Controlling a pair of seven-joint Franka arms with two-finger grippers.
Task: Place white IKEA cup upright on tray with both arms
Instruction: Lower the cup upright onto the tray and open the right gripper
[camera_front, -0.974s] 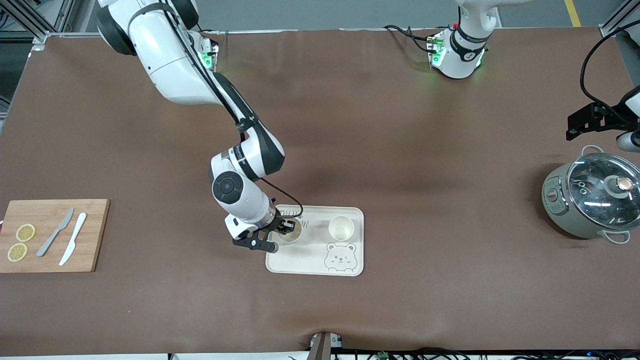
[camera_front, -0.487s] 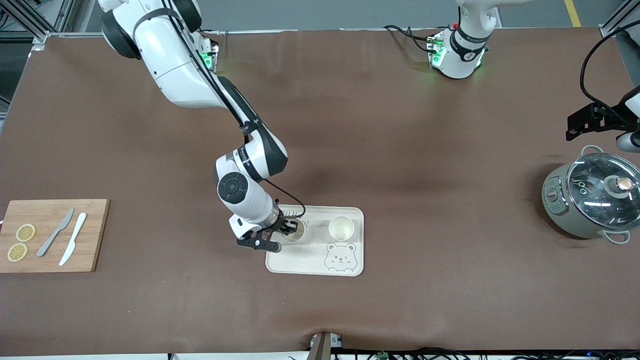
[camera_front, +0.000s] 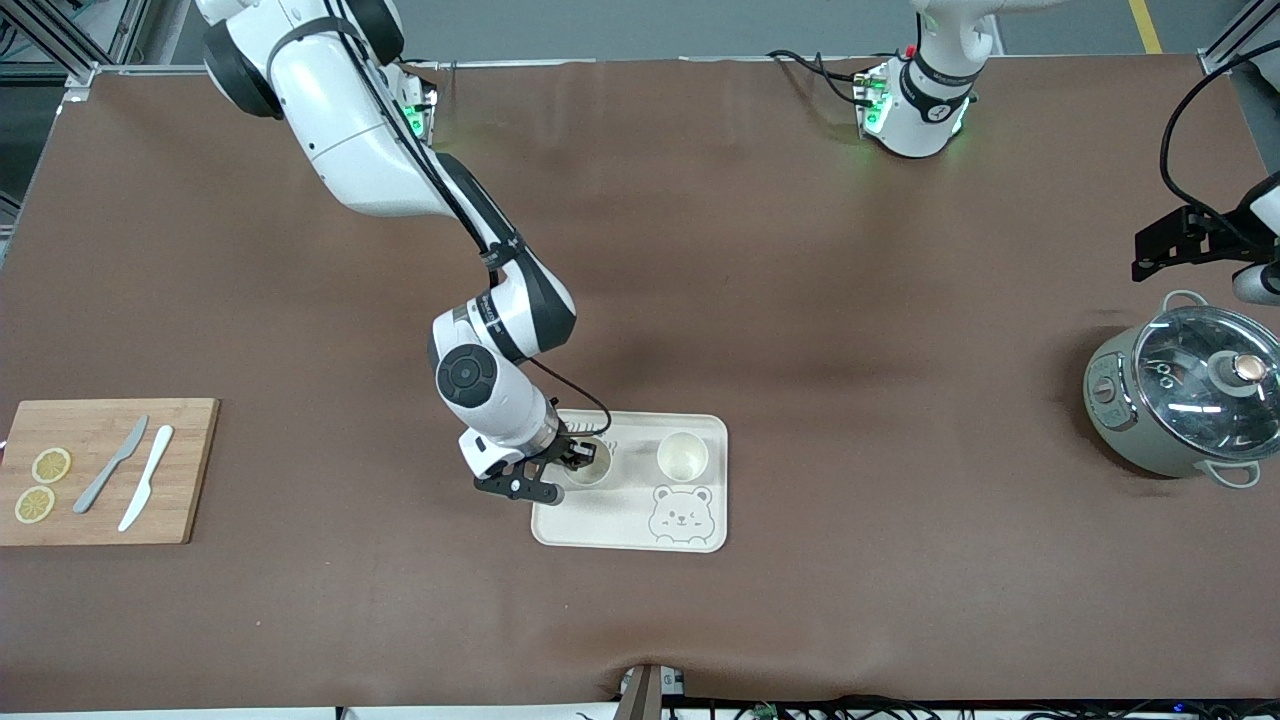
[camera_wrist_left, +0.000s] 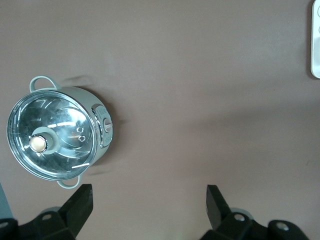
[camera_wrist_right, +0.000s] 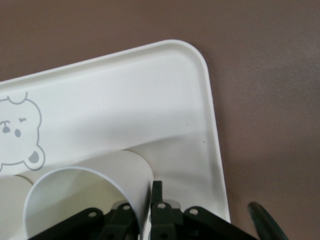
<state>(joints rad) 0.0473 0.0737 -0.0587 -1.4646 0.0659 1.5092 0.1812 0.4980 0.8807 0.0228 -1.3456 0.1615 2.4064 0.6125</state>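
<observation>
A brown mat covers the counter (camera_front: 800, 300) edge to edge; grey floor and metal framing show along the top of the front view.

The cream tray (camera_front: 620, 525) with its grey bear drawing (camera_front: 680, 514) lies in the lower middle of the front view. Two white cups stand upright on it, mouths up. What is inside them cannot be told. The first cup (camera_front: 590, 465) stands at the upper left part of the tray, toward the right arm's end of the counter. The second cup (camera_front: 682, 456) stands beside it, apart from it, toward the left arm's end.

The right gripper (camera_front: 578, 458) is down at the first cup. In the right wrist view its fingers (camera_wrist_right: 156, 202) straddle the cup's wall (camera_wrist_right: 100, 182), one inside and one outside, pinched close on the rim.

At the right edge of the front view a grey-green pot (camera_front: 1180, 400) with a glass lid (camera_front: 1210, 378) stands closed; its contents cannot be made out. The left gripper (camera_wrist_left: 149, 200) waits in the air above bare counter close to the pot, its fingers spread wide and holding nothing.

At the left edge of the front view lies a wooden cutting board (camera_front: 100, 490). On it are two lemon slices (camera_front: 42, 484), a grey knife (camera_front: 110, 464) and a white knife (camera_front: 146, 476).
</observation>
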